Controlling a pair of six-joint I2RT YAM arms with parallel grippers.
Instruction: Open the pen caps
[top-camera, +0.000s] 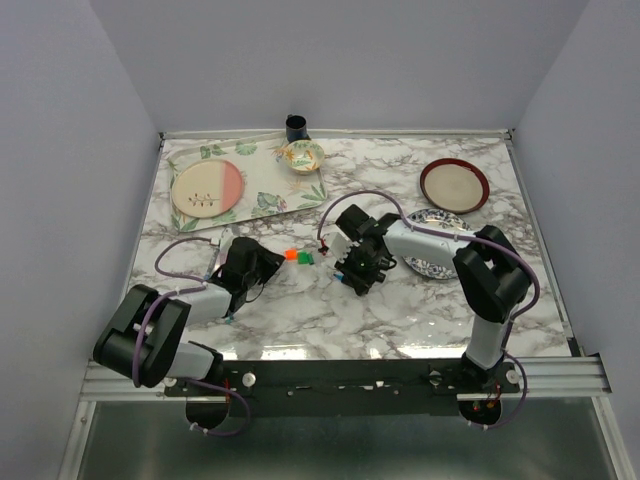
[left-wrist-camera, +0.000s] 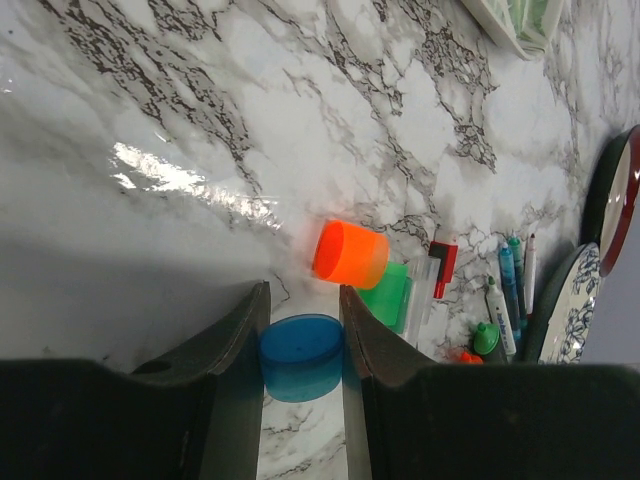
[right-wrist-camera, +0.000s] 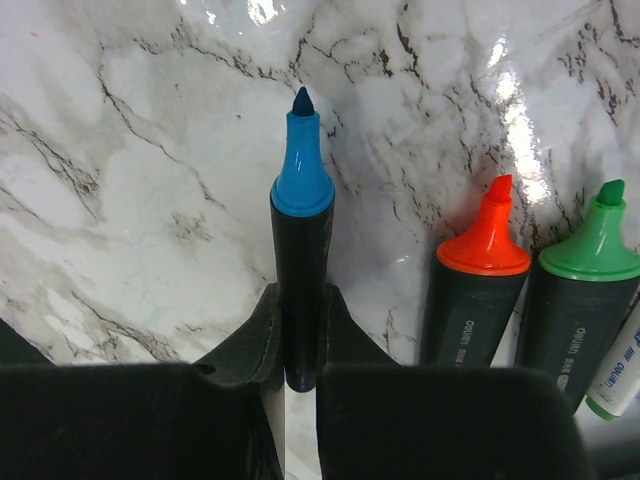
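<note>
My left gripper (left-wrist-camera: 303, 300) is shut on a blue pen cap (left-wrist-camera: 300, 355), which sits low between its two fingers just above the marble. Just beyond its tips lie an orange cap (left-wrist-camera: 350, 253) and a green cap (left-wrist-camera: 388, 295), loose on the table; from above they show as the orange cap (top-camera: 290, 254) and green cap (top-camera: 304, 259) between the two arms. My right gripper (right-wrist-camera: 301, 300) is shut on the black body of a blue highlighter (right-wrist-camera: 301, 250), whose bare blue tip points away. Beside it lie an uncapped orange highlighter (right-wrist-camera: 478, 300) and an uncapped green one (right-wrist-camera: 580, 300).
Thin pens (left-wrist-camera: 510, 290) and a red-capped pen (left-wrist-camera: 443, 265) lie near a blue patterned plate (top-camera: 435, 215). A red plate (top-camera: 454, 185) sits back right. A pink-and-cream plate (top-camera: 207, 187) rests on a leafy placemat (top-camera: 270, 190), with a small bowl (top-camera: 304, 155) and dark cup (top-camera: 296, 127) behind.
</note>
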